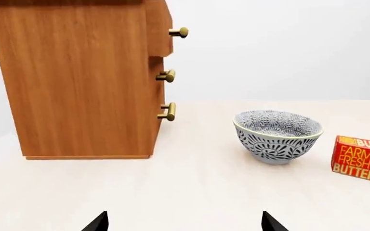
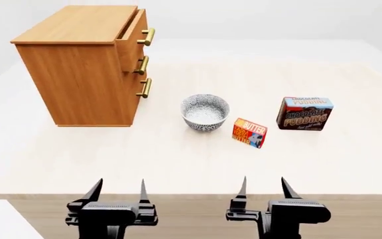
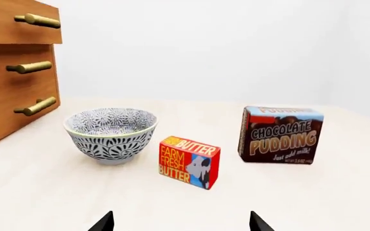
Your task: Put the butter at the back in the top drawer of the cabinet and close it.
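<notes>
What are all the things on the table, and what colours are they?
cabinet: one, light-brown wood, three drawers with brass handles, far left of the table.
top drawer: one, light brown, pulled out a little.
bowl: one, white with dark blue pattern, middle of the table, right of the cabinet.
butter: one, orange-red box with white letters, just right of the bowl, nearer the robot.
chocolate pudding box: one, dark brown and blue, right of the butter.
table: one, pale cream top.
left gripper: one, black, open, at the near edge, holding nothing.
right gripper: one, black, open, at the near edge, holding nothing.
</notes>
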